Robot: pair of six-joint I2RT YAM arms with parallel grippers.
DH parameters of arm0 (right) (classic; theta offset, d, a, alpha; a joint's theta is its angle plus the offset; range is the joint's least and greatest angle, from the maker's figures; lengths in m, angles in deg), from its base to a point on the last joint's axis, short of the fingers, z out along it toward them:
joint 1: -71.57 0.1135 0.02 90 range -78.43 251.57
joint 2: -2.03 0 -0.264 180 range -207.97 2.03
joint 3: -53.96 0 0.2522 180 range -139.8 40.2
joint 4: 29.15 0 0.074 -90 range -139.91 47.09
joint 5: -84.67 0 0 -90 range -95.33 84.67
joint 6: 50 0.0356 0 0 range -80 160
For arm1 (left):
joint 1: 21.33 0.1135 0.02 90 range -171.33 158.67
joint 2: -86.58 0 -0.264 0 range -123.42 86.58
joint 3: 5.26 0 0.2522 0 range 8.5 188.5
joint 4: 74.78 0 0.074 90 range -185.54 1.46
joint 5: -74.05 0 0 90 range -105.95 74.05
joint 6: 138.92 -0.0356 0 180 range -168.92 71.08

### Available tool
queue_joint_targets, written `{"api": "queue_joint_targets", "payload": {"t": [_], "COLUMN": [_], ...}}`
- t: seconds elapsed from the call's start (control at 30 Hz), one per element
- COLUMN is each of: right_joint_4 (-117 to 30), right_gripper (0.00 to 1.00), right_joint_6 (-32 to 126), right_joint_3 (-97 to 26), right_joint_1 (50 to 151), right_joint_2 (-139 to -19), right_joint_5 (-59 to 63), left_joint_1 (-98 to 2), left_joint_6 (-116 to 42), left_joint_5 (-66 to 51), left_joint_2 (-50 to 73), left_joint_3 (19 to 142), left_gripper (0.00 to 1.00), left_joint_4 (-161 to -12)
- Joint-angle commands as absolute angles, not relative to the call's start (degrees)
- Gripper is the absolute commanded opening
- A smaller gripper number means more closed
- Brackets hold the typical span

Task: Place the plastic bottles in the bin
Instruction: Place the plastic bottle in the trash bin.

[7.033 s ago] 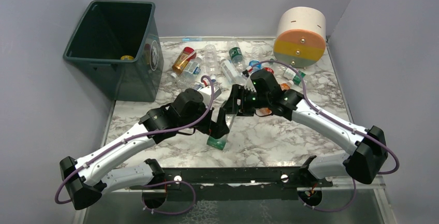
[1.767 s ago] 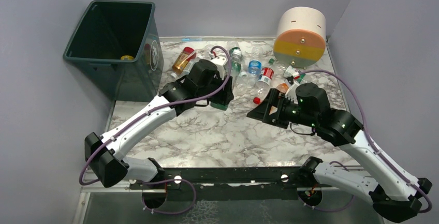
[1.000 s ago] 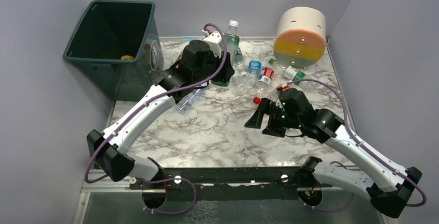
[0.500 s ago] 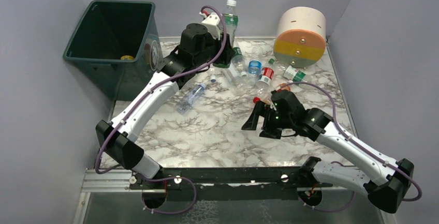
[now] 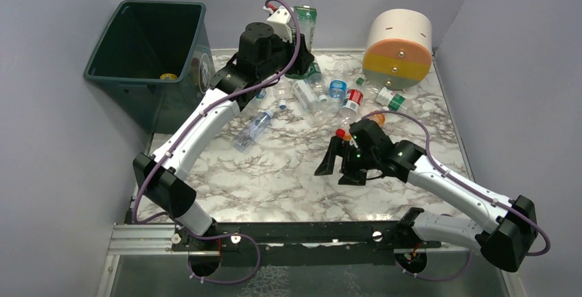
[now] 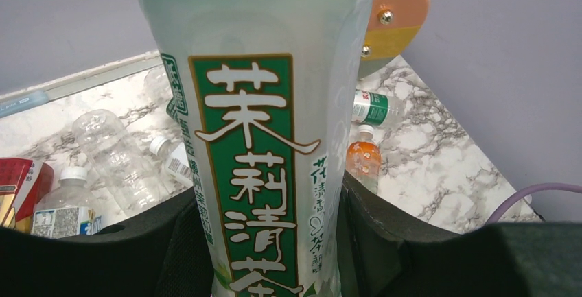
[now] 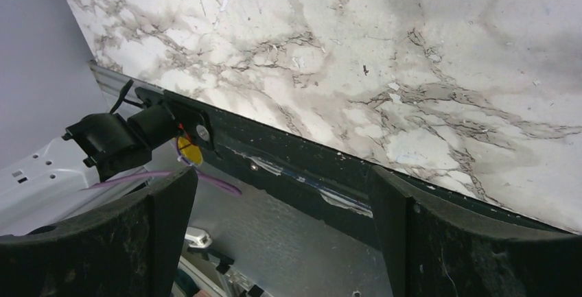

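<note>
Gripping a green-labelled bottle (image 6: 250,139) upright, left tool (image 6: 274,249) aloft.

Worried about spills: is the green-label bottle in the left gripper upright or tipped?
Upright. The green-label bottle stands cap-up in the shut left gripper, raised above the table, outside the bin.

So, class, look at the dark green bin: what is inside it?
One small yellow thing, perhaps a bottle, shows just above the near rim of the bin. The rest of the interior looks dark and bare; the near wall hides the floor right behind it.
</note>
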State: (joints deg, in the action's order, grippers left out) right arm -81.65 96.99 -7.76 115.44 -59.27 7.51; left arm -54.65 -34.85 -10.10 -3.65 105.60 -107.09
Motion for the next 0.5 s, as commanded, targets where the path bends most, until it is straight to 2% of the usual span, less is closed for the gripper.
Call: {"api": "queue_joint_targets", "payload": {"t": [0.0,0.47], "right_joint_4": [-78.8,-76.1], "right_gripper": [0.96,0.96], "right_joint_6": [96.6,97.1], "right_joint_3": [-6.7,-4.3], "right_joint_1": [115.7,115.6], "right_joint_2": [-60.3,-61.1], "right_joint_5": [9.5,11.1], "left_joint_1": [-54.0,-53.6], "left_joint_6": [-34.9,-34.7], "left_joint_5": [-7.8,-7.1], "left_joint_2": [-4.3,-5.2], "left_joint_3": [109.2,111.0], "left_gripper": [0.52,0.52], "left_joint_4": [-104.5,-104.4]}}
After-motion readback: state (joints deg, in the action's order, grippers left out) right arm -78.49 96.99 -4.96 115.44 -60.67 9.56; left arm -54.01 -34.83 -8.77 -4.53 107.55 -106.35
